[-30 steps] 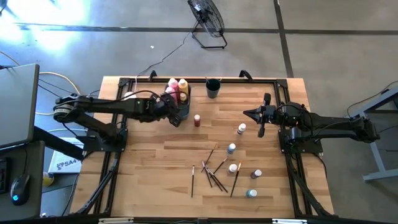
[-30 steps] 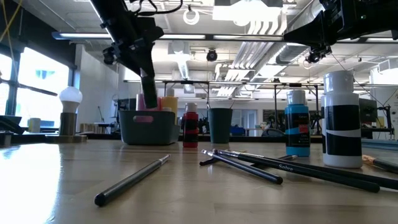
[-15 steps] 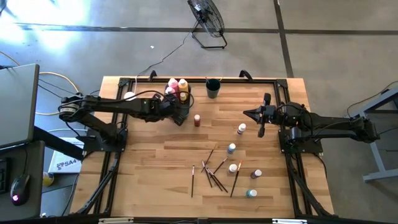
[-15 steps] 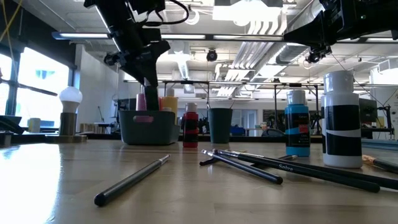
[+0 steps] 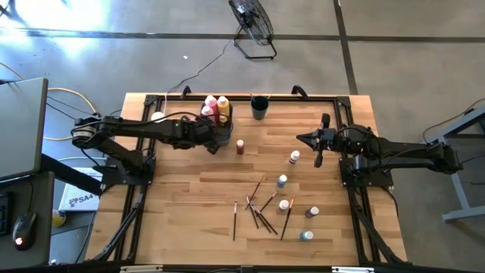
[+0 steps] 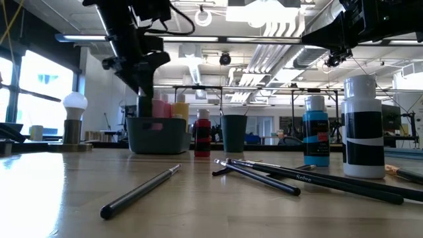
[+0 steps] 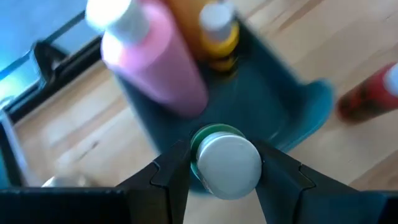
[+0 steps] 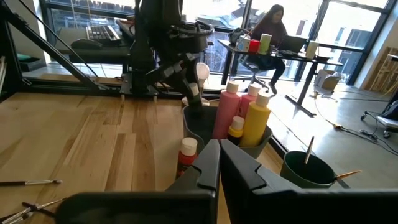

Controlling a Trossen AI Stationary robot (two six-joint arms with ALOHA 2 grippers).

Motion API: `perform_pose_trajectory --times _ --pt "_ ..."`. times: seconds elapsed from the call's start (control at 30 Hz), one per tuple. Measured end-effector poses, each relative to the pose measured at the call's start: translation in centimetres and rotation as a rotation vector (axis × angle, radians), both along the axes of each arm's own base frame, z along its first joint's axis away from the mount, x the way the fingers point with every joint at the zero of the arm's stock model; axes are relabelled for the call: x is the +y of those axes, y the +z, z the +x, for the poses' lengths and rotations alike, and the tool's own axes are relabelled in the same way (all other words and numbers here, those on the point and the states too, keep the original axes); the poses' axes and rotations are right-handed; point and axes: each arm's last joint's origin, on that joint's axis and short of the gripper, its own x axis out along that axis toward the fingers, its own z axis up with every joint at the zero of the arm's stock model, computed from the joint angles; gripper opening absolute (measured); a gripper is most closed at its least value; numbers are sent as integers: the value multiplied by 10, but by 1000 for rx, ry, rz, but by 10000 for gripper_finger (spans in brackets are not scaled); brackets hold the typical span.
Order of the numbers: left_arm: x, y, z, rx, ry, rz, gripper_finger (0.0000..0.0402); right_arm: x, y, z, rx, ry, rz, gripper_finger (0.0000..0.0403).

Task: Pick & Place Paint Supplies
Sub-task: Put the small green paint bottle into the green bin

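High view: the left gripper (image 5: 214, 139) sits in the upper centre-left of the frame, at the near edge of the dark bin (image 5: 222, 130) that holds the pink squeeze bottle (image 5: 208, 107) and yellow squeeze bottle (image 5: 223, 105), both upright. A red bottle (image 5: 240, 146) stands just right of the bin. The right gripper (image 5: 319, 149), clenched on nothing, hangs at right of centre. Brushes (image 5: 264, 211) lie scattered in the lower centre, long axes mostly diagonal.

Low view: one brush (image 6: 140, 192) lies at lower left, pointing up-right; another at right carries writing too small to read.

Left wrist view: the fingers (image 7: 173, 171) grasp a small green bottle (image 7: 225, 159) by its sides, white cap toward the camera, above the bin.
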Motion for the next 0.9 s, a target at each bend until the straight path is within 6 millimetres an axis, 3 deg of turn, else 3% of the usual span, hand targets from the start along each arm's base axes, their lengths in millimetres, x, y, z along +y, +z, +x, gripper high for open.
perform_pose_trajectory --times 0.57,0.77,0.9 --pt "1 -2 -4 28 55 36 146 0 0 0 0 0 0 4" --pt "13 -1 1 -20 30 20 146 0 0 0 0 0 0 4" --pt "23 -13 2 -63 1 -32 146 0 0 0 -1 0 0 4"
